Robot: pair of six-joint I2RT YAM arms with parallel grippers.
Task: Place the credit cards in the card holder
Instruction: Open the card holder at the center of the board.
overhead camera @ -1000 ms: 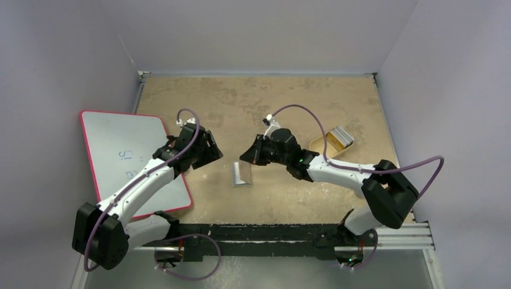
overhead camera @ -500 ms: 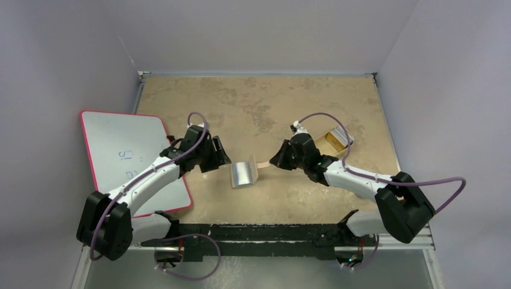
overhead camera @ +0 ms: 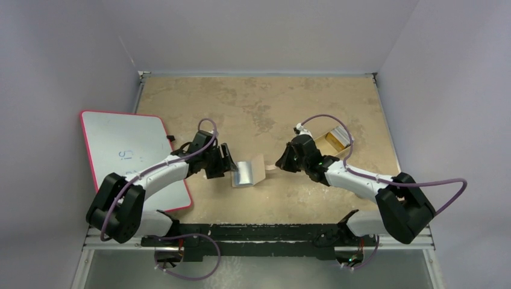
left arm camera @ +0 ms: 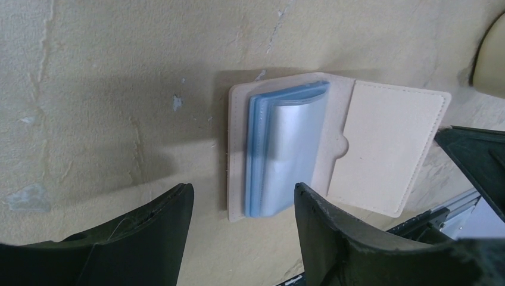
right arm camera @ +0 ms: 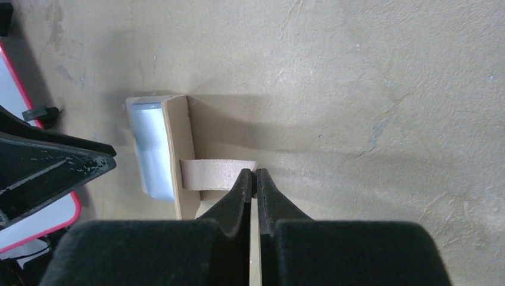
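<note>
bench (overhead camera: 271, 102): tan, mottled, walled in. white board with a red edge (overhead camera: 120, 144) lies on its left side.

my left arm (overhead camera: 163, 171) lies low across the board's corner, reaching right. my right arm (overhead camera: 355, 177) is stretched low, reaching left toward the middle.

shallow tray (overhead camera: 344, 143) at right, behind my right wrist; credit cards (overhead camera: 331, 139) inside it, gold one showing, the rest partly hidden.

card holder (overhead camera: 249, 171) on the bench mid-front, between both wrists. it is open, blue sleeves up, right flap tilted off the surface.

left gripper (left arm camera: 243, 196): jaws spread wide, holding nothing, just beside the holder's left edge.

right gripper (right arm camera: 253, 179): jaws pinched tight on the tip of the holder's strap (right arm camera: 214, 174), strap pulled out level.
</note>
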